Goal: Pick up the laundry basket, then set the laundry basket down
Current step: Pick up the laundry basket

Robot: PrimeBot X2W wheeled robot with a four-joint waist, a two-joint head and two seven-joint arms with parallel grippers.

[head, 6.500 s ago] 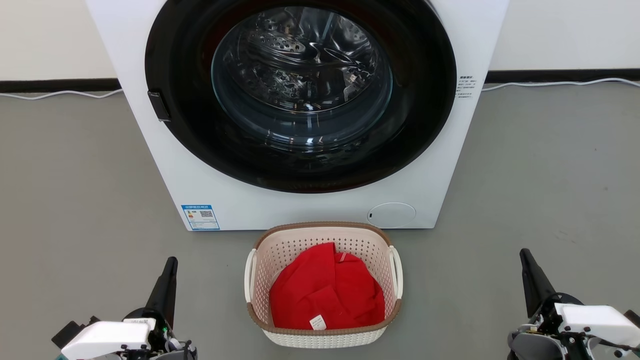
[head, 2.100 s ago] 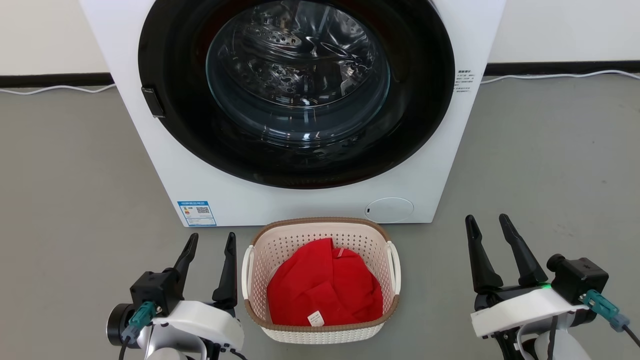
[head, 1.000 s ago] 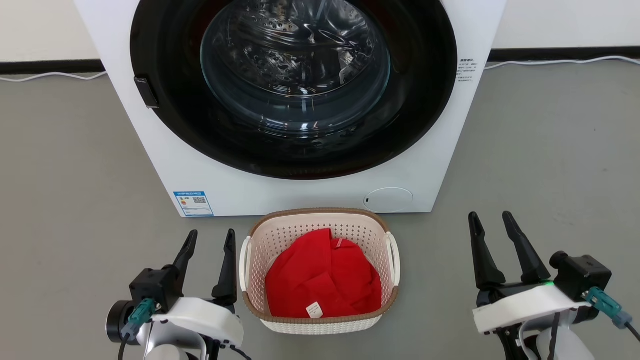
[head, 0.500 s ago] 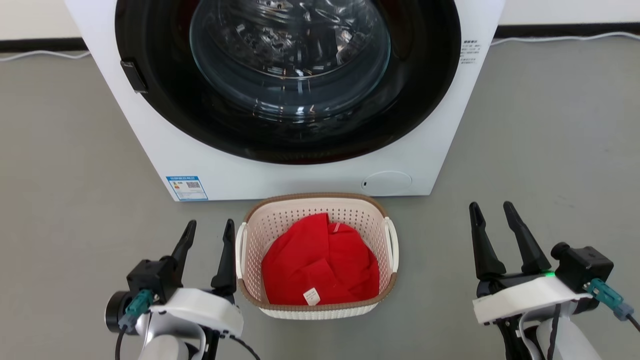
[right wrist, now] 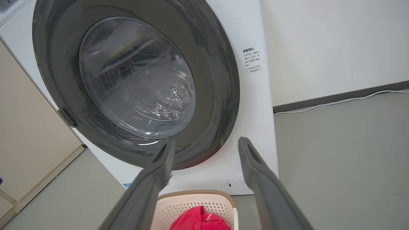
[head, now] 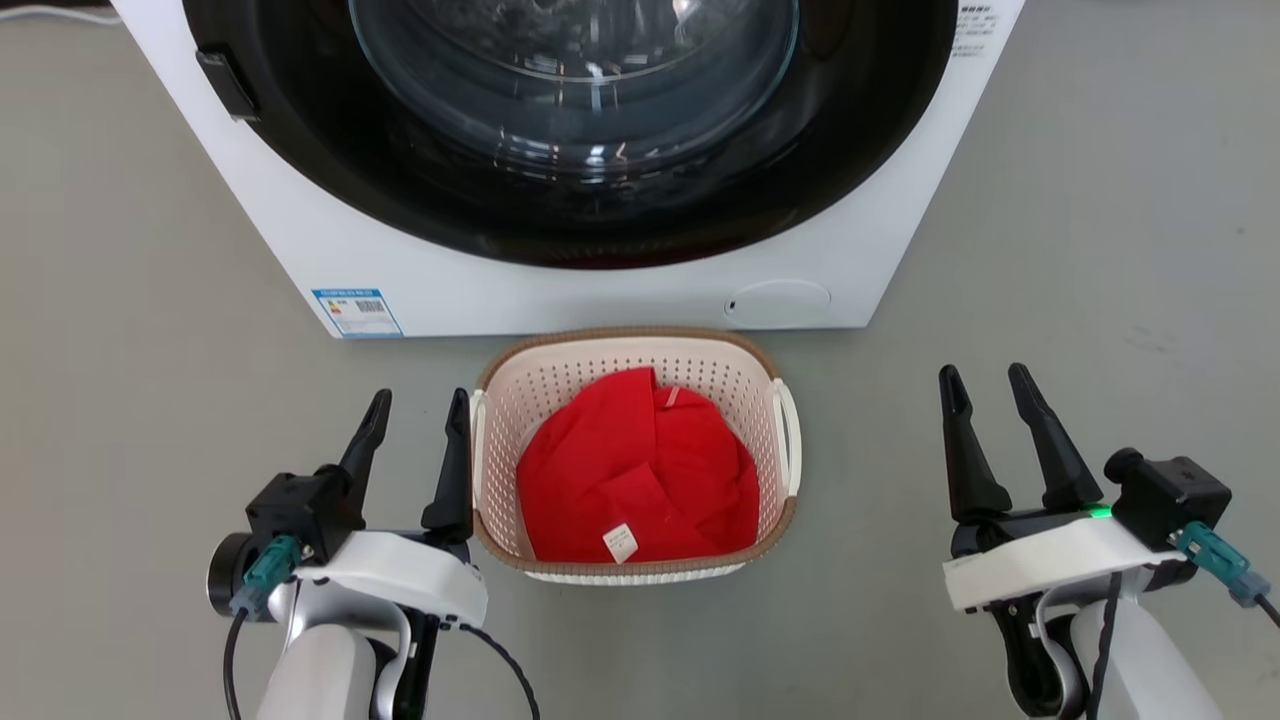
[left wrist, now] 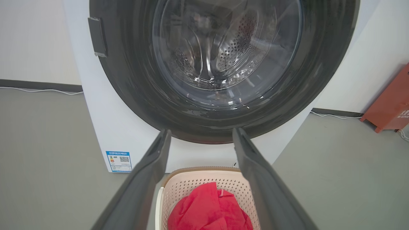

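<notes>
The laundry basket (head: 770, 470), cream-white with a brown rim and white loop handles, sits on the grey floor in front of the washing machine, with a red cloth (head: 640, 480) inside. My left gripper (head: 417, 402) is open just left of the basket's left handle, its inner finger close beside it; I cannot tell if they touch. My right gripper (head: 986, 376) is open, well to the right of the basket and apart from it. The basket (left wrist: 198, 179) also shows between the left gripper's (left wrist: 200, 134) fingers, and its rim (right wrist: 195, 195) between the right gripper's (right wrist: 207, 142).
A white washing machine (head: 560, 290) with a dark round door stands right behind the basket. Grey floor spreads to both sides. An orange-red box (left wrist: 388, 102) stands by the wall to the machine's right. A white cable (right wrist: 345, 100) runs along the wall.
The head camera has tilted down, so the whole scene has slid up and the machine's top has left the picture. Both grippers stay open beside the basket; the left one is a little nearer its handle.
</notes>
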